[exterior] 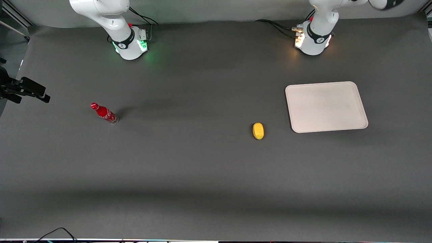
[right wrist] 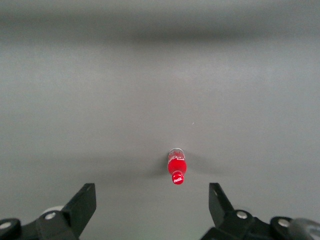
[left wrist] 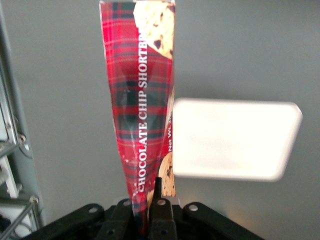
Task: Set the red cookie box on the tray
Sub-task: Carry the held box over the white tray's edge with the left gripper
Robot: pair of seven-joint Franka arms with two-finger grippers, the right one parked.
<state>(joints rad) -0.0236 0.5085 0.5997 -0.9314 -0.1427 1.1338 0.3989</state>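
My gripper is clamped on one end of the red cookie box, carried high above the table; the front view does not show it. The carton looks light but thin-walled, and it bows and twists under the pinch, so I judge a firm end grip risks creasing it. The tray lies bare beneath, low-rimmed, with ample room. A yellow object sits near its corner, nearer the front camera.

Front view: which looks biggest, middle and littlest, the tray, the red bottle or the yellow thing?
1. The tray, by far the biggest.
2. The red bottle.
3. The yellow thing, clearly smaller than the bottle.

The gripper is up above the table, its jaws shut on the red cookie box.
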